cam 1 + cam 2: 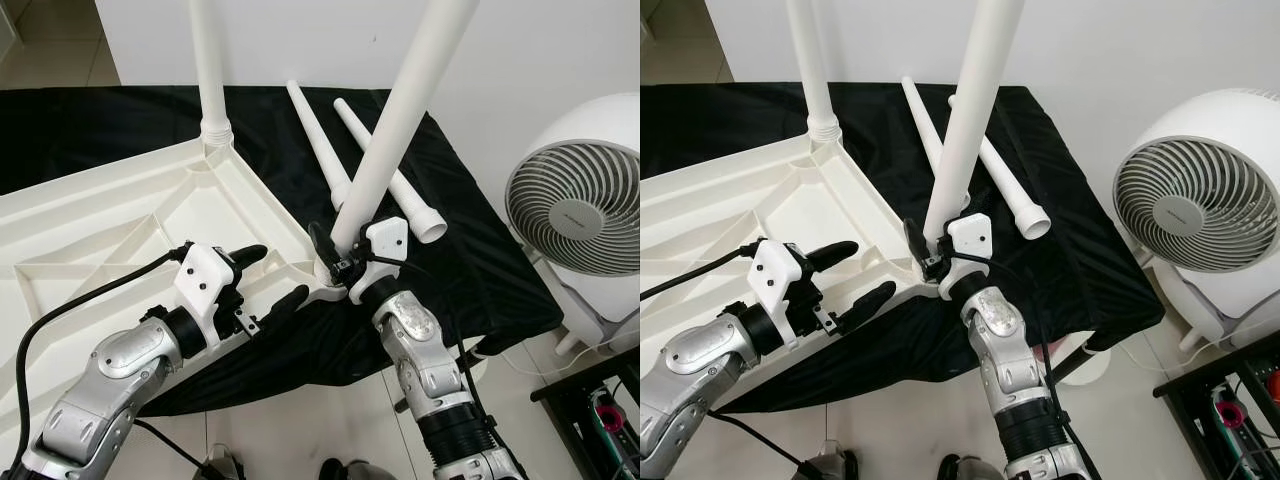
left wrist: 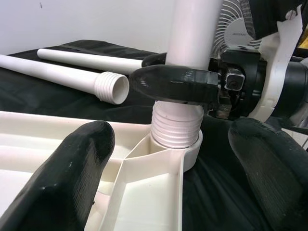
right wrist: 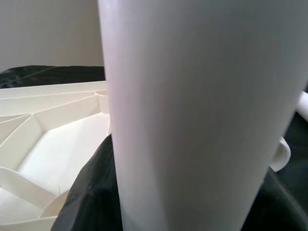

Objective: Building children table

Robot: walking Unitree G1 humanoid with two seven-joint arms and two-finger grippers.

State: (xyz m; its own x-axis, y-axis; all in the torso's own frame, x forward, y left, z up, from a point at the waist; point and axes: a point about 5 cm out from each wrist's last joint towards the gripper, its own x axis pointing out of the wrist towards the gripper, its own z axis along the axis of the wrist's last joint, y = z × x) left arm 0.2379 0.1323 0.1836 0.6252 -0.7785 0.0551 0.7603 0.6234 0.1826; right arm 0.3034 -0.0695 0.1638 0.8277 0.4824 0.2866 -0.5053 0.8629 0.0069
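The white tabletop (image 1: 120, 215) lies upside down on a black cloth, ribs facing up. One white leg (image 1: 208, 70) stands upright in its far corner socket. My right gripper (image 1: 345, 255) is shut on a second white leg (image 1: 400, 110) just above its threaded end (image 2: 177, 127), which sits in the near corner socket (image 2: 185, 156); this leg leans to the right. My left gripper (image 1: 268, 278) is open just left of that corner, its fingers (image 2: 72, 168) level with the tabletop's edge. Two loose legs (image 1: 400, 180) lie on the cloth behind.
A white floor fan (image 1: 580, 205) stands close on the right. A dark rack (image 1: 600, 410) is at the lower right. The black cloth (image 1: 470, 260) hangs over the near edge, above the light floor.
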